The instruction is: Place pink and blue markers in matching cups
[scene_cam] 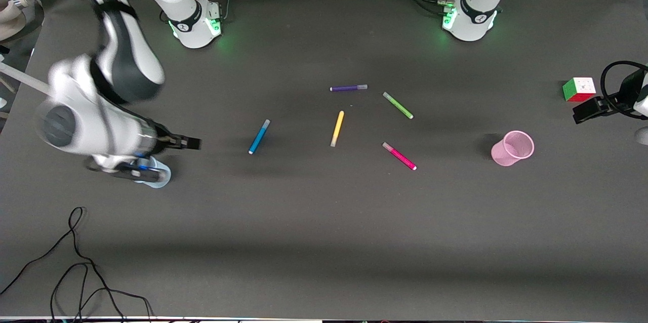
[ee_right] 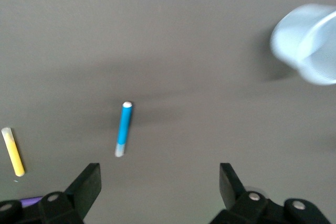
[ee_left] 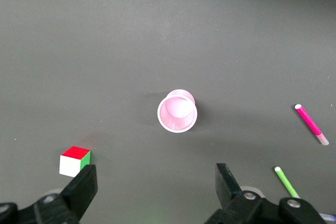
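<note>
The blue marker [scene_cam: 259, 136] lies on the dark table toward the right arm's end; it also shows in the right wrist view [ee_right: 124, 128]. The pale blue cup [scene_cam: 158, 177] stands partly hidden under the right arm, and is blurred in the right wrist view [ee_right: 307, 43]. The pink marker [scene_cam: 399, 156] lies nearer the pink cup [scene_cam: 512, 148]. My right gripper [scene_cam: 167, 157] is open and empty in the air between the blue cup and the blue marker. My left gripper [scene_cam: 587, 110] is open and empty at the left arm's end. The left wrist view shows the pink cup [ee_left: 177, 111] and pink marker [ee_left: 311, 124].
A yellow marker [scene_cam: 337, 128], a green marker [scene_cam: 398, 105] and a purple marker [scene_cam: 348, 88] lie mid-table. A colour cube [scene_cam: 578, 89] sits beside the left gripper. Black cables [scene_cam: 76, 262] trail at the near corner by the right arm's end.
</note>
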Controlling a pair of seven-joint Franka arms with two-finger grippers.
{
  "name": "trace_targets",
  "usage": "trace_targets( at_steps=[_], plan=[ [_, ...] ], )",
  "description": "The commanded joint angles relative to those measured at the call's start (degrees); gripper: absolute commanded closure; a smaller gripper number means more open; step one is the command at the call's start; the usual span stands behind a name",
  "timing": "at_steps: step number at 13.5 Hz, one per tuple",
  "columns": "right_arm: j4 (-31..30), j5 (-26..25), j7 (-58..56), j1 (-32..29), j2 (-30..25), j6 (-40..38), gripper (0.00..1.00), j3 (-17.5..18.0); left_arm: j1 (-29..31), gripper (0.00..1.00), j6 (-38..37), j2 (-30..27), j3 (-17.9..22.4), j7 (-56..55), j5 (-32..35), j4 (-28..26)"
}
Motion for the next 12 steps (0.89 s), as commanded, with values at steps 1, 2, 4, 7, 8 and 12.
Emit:
trace_targets(
  at_steps=[1,2,4,7,8,12],
  plan=[
    [0.72,6.34,6.04,0.08,7.93,2.22,0.0,0.46,-0.8,0.0,-1.48,0.22,1.11,1.86,-0.23,0.98],
    [0.02,7.05,7.27,0.87,8.82,2.93,0.0,0.46,-0.8,0.0,-1.3,0.22,1.11,1.78,-0.31,0.98],
    [-0.17,8.62,11.05,0.88,11.8,3.28,0.01,0.55,-1.67,0.0,-0.34,0.4,0.76,1.08,-2.41,0.63],
    [-5.86,11.89,11.06,1.14,13.05,9.76,0.06,1.34,-3.78,0.0,2.82,2.94,-1.96,-4.17,-5.5,0.1],
    [-7.27,12.59,11.15,1.23,13.05,11.79,0.06,2.3,-4.66,0.0,3.61,3.9,-3.19,-7.33,-5.67,-0.16],
    [-8.16,13.82,11.15,1.32,14.89,16.64,0.15,3.1,-10.71,0.0,7.21,10.66,-7.24,-21.49,-5.5,-1.73]
  ],
)
